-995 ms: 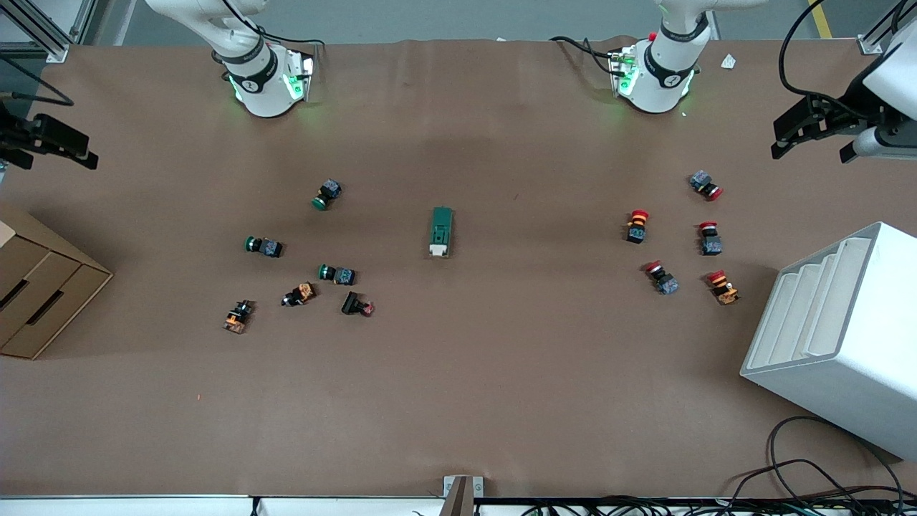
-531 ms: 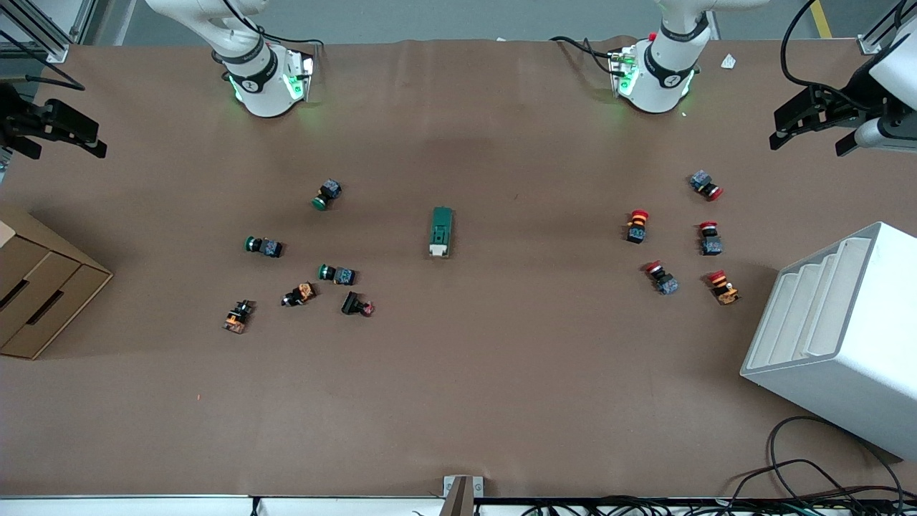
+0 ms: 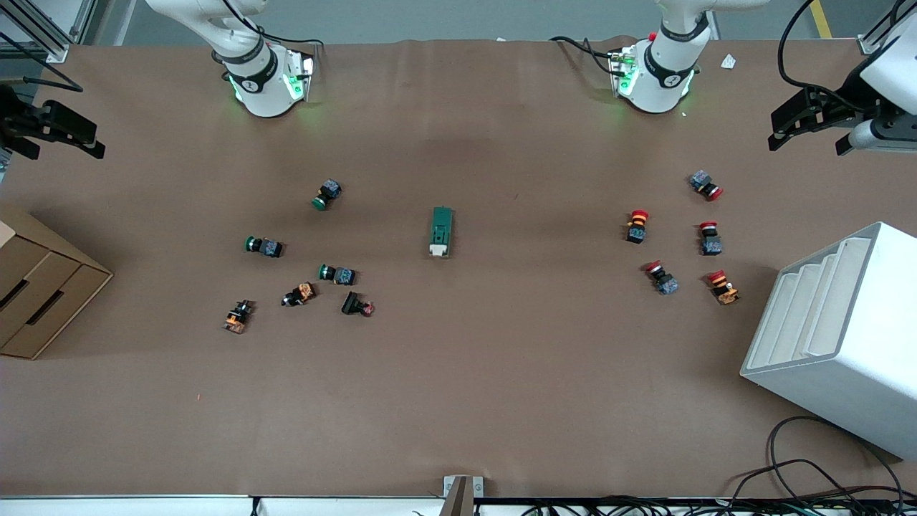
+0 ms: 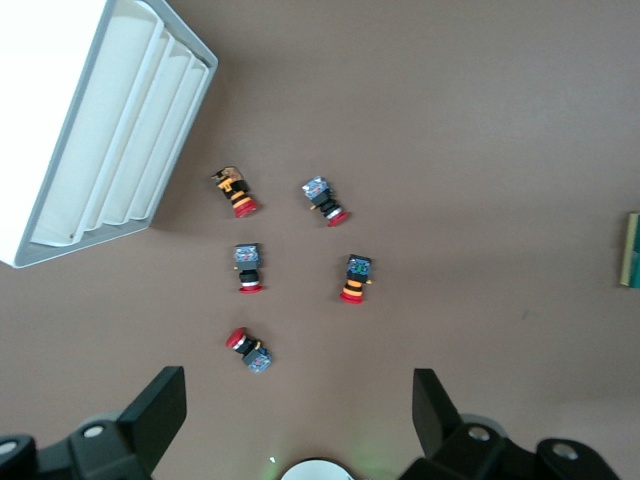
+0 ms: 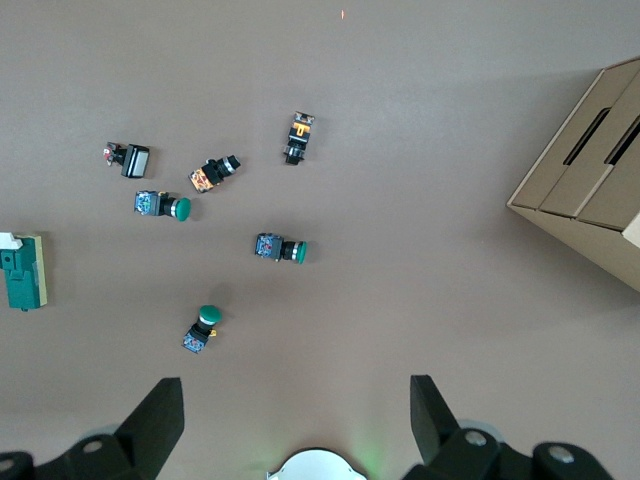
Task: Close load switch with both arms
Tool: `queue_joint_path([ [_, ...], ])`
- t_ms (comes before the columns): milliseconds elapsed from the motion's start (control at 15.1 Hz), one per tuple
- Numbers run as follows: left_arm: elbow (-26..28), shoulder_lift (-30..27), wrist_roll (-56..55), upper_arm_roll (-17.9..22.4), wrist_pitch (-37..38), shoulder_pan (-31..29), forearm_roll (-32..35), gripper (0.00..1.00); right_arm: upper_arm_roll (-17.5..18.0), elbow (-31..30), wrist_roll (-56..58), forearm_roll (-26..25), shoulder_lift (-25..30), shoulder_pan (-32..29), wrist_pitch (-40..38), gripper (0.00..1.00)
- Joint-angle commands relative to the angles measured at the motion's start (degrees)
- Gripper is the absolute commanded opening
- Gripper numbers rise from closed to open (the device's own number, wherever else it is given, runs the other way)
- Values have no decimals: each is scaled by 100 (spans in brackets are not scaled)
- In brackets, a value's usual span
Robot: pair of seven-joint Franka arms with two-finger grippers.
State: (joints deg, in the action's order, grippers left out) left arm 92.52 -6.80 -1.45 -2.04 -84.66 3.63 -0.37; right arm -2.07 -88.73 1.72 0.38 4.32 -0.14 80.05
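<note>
left claw raised, spread, right claw likewise

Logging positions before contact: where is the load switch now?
In the front view, the load switch lies at the table's middle, between the green push-buttons and red push-buttons, untouched.

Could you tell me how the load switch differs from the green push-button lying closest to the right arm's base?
The load switch is a long rectangular dark-green block with a cream-white end; the green push-button is shorter, with a round green cap on a dark body. The load switch lies alone mid-table, its length running toward the front camera; the push-button lies at an angle, among others toward the right arm's end. Both rest on the table, untouched by either end effector.
</note>
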Motion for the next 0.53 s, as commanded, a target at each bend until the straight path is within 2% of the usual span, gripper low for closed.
queue_joint_path([
  [0,-15,-75,-312,-86,20,15,168,100,110,-127,4,-12,131,-161,54,100],
  [464,-15,-110,-172,-60,20,6,116,100,110,-127,4,49,131,-144,72,100],
])
